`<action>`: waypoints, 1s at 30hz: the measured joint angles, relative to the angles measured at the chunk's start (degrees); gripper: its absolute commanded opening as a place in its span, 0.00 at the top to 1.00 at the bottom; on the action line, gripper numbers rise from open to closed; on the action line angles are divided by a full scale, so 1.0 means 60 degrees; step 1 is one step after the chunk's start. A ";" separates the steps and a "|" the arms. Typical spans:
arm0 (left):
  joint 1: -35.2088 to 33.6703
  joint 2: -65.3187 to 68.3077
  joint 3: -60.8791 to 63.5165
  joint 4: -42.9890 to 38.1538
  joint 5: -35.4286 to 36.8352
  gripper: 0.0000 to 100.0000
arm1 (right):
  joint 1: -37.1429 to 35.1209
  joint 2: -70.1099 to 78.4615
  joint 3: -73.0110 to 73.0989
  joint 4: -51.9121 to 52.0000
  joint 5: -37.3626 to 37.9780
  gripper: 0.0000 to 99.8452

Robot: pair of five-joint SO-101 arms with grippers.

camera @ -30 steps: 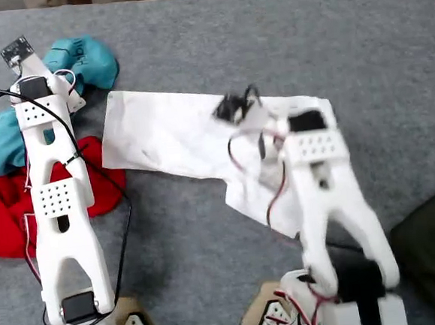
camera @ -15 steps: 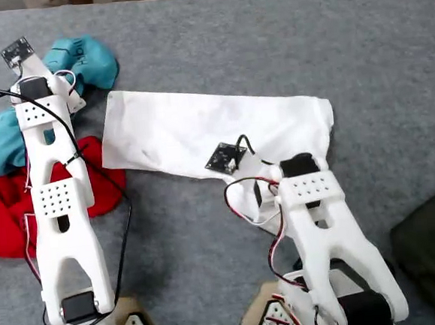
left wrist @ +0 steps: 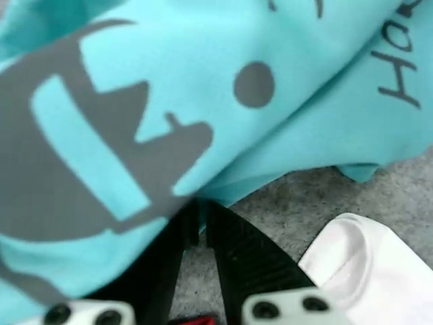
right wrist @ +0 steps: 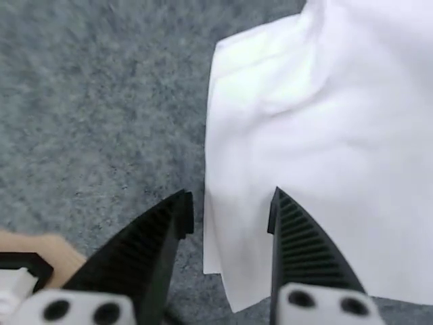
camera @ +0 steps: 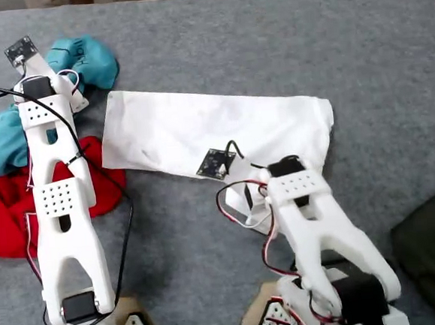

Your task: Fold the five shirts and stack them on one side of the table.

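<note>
Jaws of your right gripper [right wrist: 231, 198] are spread over the white shirt [right wrist: 338, 115]; your left gripper [left wrist: 201, 208] has them pressed together at the teal shirt [left wrist: 135, 61].

Left arm [camera: 57, 205] on my feed: stretched long and nearly straight out from base, wrist [camera: 37, 94] pitched down at far end. Its left gripper [left wrist: 200, 211] has black fingers [left wrist: 243, 254] drawn together, only thin slit between them, tips meeting just ahead of wrist camera. Right arm [camera: 317, 230] reaches less far than left one, forearm angled inward toward left arm's side, wrist tipped down. I read right gripper [right wrist: 229, 206] as spread wide, ridged inner faces of both fingers turned toward each other.
</note>
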 measured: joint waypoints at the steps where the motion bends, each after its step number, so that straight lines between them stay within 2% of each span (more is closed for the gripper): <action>1: 0.0000 0.0000 0.0000 0.0000 -0.0015 0.96 | 0.0000 0.0147 0.0000 -0.0073 0.0000 0.80; 12: 0.0000 0.0000 0.0000 0.0000 0.0015 0.96 | 0.0000 0.1216 -0.0366 -0.0322 0.0000 0.81; 19: 0.0000 0.0000 0.0000 0.0000 0.0015 0.96 | 0.0059 0.1612 -0.0659 -0.0396 -0.0059 0.96; 30: 0.0000 0.0000 0.0000 0.0000 0.0015 0.96 | 0.0352 0.1993 -0.0996 -0.0454 -0.0484 1.00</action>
